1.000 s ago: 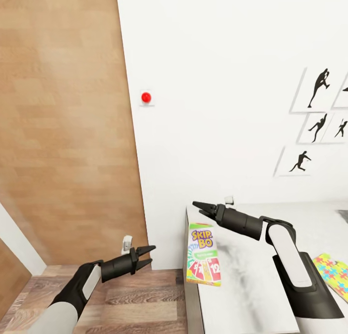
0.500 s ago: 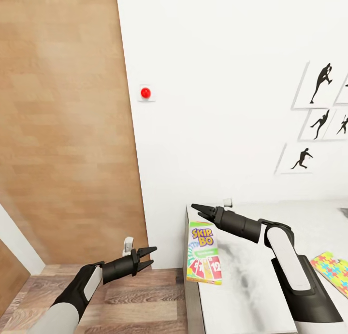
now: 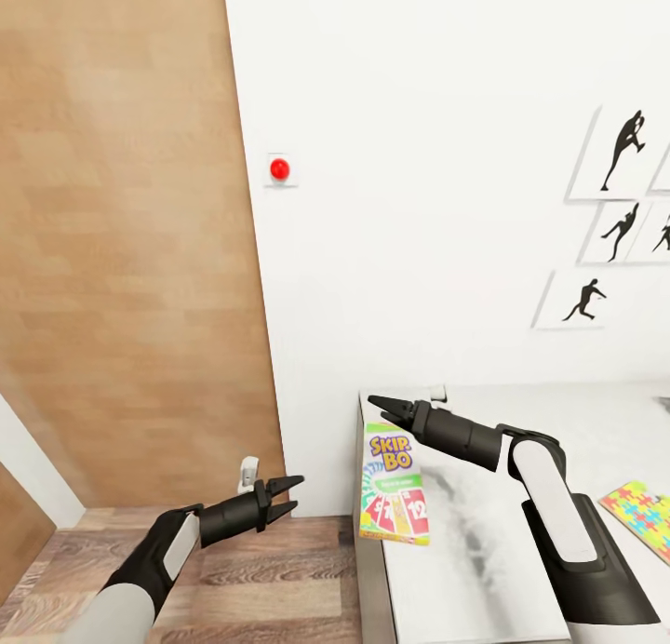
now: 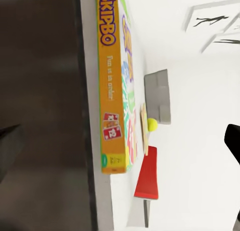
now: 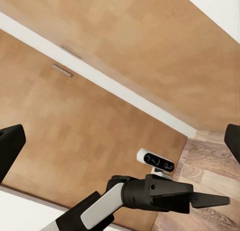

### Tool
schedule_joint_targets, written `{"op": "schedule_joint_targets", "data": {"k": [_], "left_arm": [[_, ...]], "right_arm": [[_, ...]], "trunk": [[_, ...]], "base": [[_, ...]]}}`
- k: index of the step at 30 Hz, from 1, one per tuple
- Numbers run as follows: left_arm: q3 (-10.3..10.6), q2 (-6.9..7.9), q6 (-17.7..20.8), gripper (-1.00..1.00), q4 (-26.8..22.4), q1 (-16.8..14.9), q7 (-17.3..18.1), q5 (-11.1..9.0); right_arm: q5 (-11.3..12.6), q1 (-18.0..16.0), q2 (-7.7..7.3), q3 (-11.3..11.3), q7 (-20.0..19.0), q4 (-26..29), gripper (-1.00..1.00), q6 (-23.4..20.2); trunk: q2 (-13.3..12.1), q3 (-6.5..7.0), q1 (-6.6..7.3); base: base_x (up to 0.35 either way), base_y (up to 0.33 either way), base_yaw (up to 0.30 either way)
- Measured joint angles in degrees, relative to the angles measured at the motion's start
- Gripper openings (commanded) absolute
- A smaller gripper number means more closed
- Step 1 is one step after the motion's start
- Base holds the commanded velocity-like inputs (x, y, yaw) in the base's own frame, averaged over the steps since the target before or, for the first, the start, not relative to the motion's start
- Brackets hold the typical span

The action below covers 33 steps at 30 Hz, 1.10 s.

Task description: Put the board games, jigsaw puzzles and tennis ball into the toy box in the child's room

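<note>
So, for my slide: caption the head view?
Both claws, left and right, open near the colourful Skip-Bo box on white table.

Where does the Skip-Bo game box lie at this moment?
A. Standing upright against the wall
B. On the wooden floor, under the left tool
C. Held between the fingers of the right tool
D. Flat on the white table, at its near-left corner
D: the Skip-Bo box lies flat on the white table by its left edge, with the right tool above its far end, not gripping it.
</note>
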State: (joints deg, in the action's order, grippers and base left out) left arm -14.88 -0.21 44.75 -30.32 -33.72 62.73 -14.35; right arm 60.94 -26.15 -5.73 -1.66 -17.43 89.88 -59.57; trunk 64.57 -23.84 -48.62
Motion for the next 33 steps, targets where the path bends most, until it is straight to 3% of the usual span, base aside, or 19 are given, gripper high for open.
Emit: {"op": "schedule_joint_targets", "data": {"k": [4,33], "left_arm": [[0.1,-0.41,0.0,1.0,0.0,0.0,0.0,-0.1],[0.2,-1.09,-0.1,1.0,0.0,0.0,-0.1,0.2]], "right_arm": [[0.0,0.0,-0.03,0.0,0.0,-0.1,1.0,0.0],[-0.1,0.0,0.05,0.0,0.2,-0.3,1.0,0.2]], "trunk": [[1.6,-0.72,-0.88],[1.6,-0.72,-0.89]], "base": [[0.0,0.0,0.0],[0.0,-0.043,0.0]]}}
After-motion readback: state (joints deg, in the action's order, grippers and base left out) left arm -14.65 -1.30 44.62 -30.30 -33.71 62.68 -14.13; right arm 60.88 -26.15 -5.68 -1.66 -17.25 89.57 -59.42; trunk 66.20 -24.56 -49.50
